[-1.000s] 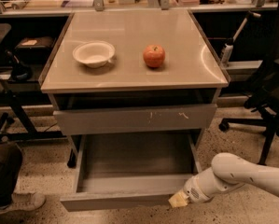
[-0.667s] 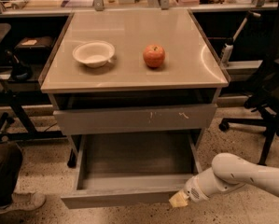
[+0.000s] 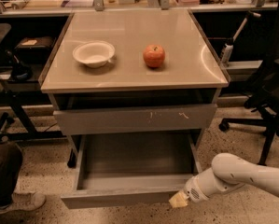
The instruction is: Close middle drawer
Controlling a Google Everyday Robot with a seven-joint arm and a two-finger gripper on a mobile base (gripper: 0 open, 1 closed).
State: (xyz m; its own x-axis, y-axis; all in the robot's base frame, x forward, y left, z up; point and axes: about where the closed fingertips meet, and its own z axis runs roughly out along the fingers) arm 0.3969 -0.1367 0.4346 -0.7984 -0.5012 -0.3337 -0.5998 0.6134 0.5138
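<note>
Camera view: the gripper (image 3: 178, 200) is seen low at the right, its yellowish tip against the right end of the front panel of the middle drawer (image 3: 134, 164); whether it is apart or together cannot be told. The middle drawer is pulled well out beneath the scratched drawer front (image 3: 134, 119). On the table top (image 3: 129, 76) a white bowl (image 3: 93, 53) and an apple (image 3: 154, 56) are set apart

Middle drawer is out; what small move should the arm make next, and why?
Probably a short push straight inward: the middle drawer stands pulled far out, its tray bare, and the gripper sits at the right end of its front panel, so pressing there should start it sliding shut.
</note>
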